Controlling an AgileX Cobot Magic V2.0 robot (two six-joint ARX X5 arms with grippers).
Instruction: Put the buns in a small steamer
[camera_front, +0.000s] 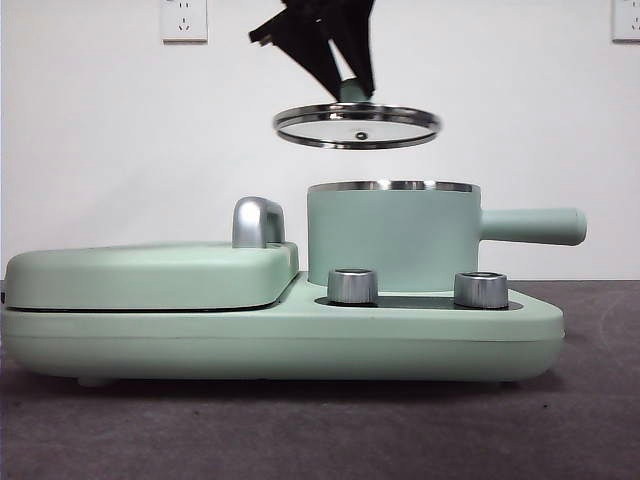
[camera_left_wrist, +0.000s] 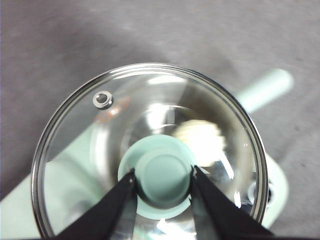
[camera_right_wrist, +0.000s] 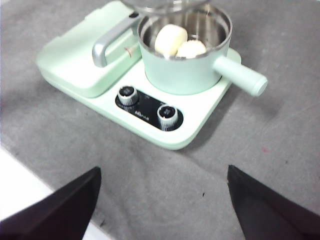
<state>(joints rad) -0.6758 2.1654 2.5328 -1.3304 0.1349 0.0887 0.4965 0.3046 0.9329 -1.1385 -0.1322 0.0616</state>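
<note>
The small steamer (camera_front: 392, 240), a mint-green pot with a steel rim and a long side handle, stands on the right of the cooker base. Both buns lie inside it: a smooth loaf (camera_right_wrist: 170, 40) and a ridged one (camera_right_wrist: 191, 49). The glass lid (camera_front: 357, 125) hangs level a short way above the pot. My left gripper (camera_left_wrist: 162, 175) is shut on the lid's green knob (camera_left_wrist: 163, 172); through the glass a ridged bun (camera_left_wrist: 200, 134) shows blurred. My right gripper (camera_right_wrist: 162, 200) is open, held back over the grey table in front of the cooker.
The mint-green cooker base (camera_front: 300, 335) carries a flat griddle cover (camera_front: 150, 275) with a chrome handle (camera_front: 257, 222) on the left and two steel dials (camera_front: 352, 286) (camera_front: 481, 289) in front. The pot's handle (camera_front: 530, 226) sticks out to the right. A white edge (camera_right_wrist: 20, 185) borders the table near my right gripper.
</note>
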